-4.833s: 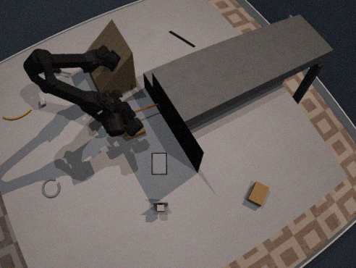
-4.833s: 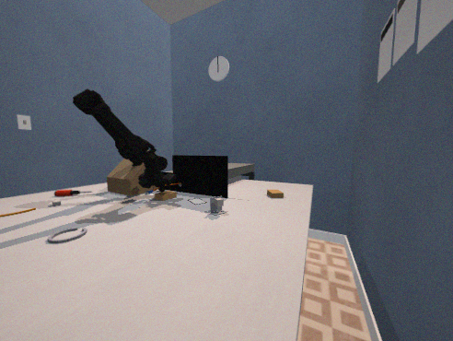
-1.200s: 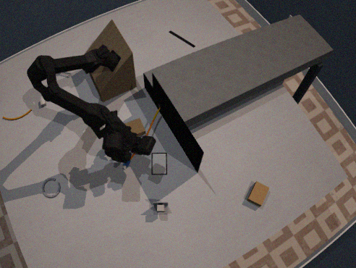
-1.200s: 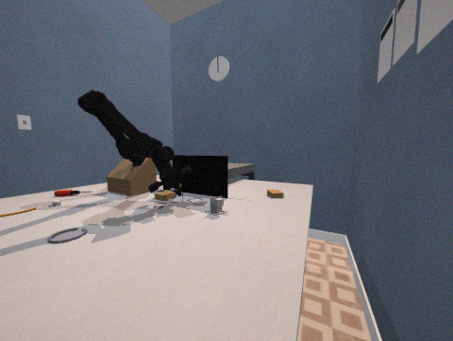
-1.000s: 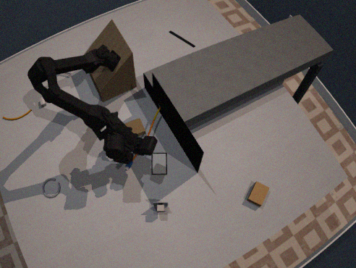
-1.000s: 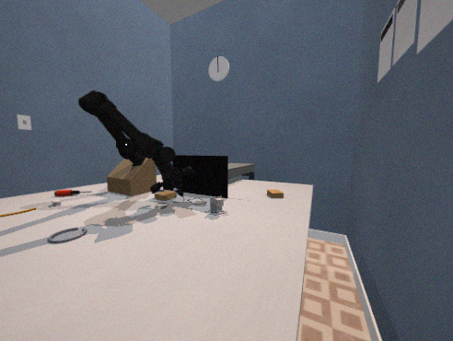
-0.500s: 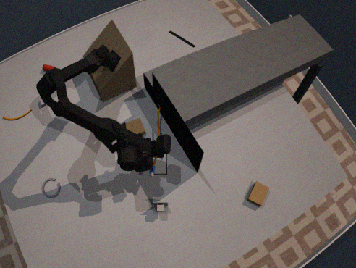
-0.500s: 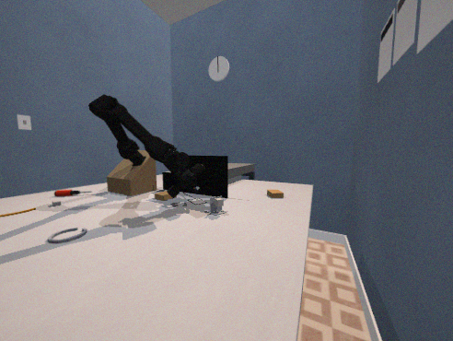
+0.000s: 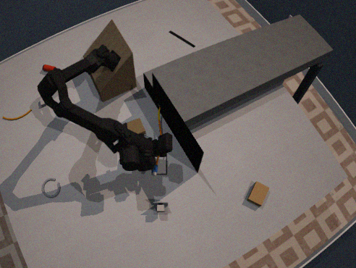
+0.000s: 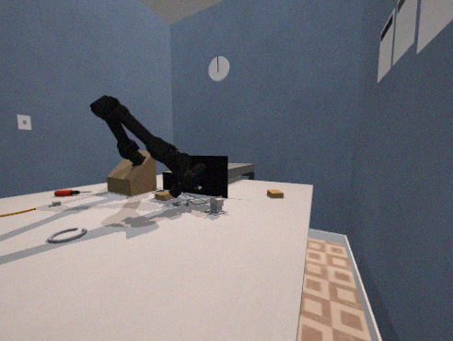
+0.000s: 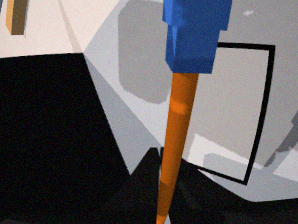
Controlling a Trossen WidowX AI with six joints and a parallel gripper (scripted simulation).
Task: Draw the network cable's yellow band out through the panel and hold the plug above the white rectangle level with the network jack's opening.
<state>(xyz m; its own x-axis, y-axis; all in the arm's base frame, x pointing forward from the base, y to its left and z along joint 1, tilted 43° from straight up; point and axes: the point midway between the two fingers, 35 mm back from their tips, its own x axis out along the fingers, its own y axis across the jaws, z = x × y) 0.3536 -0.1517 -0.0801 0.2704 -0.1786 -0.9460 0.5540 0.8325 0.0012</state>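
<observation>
Reaching from its wedge-shaped brown base block (image 9: 117, 72) in the upper left of the top view, the black arm (image 9: 83, 119) is extended toward frame centre, and its hand (image 9: 156, 159) is positioned just beside the near end of the black panel (image 9: 181, 134). The hand is clenched, fingers drawn nearly together, on the orange cable (image 11: 178, 129) just behind the blue plug (image 11: 198, 12); the fingers themselves are visible at the bottom of the wrist view.

In the wrist view the plug fills the upper centre of the frame, with the cable descending from it to the lower edge. The black-outlined white rectangle (image 11: 240, 110) is seen behind the plug and to its right, on the grey bench (image 9: 253, 145). In the top view the plug (image 9: 155, 170) is located at the left edge of the rectangle (image 9: 163, 167), below the hand in the frame. Whether the plug is clear of the bench surface cannot be told.

Above the hand in the top view, the cable (image 9: 159, 121) is run upward along the panel face, where a yellow stretch is visible just beside the panel. The grey cover (image 9: 239, 69) extends from the panel to the upper right.

A small grey jack on its bracket (image 9: 160, 207) is located lower in the frame, well apart from the hand.
</observation>
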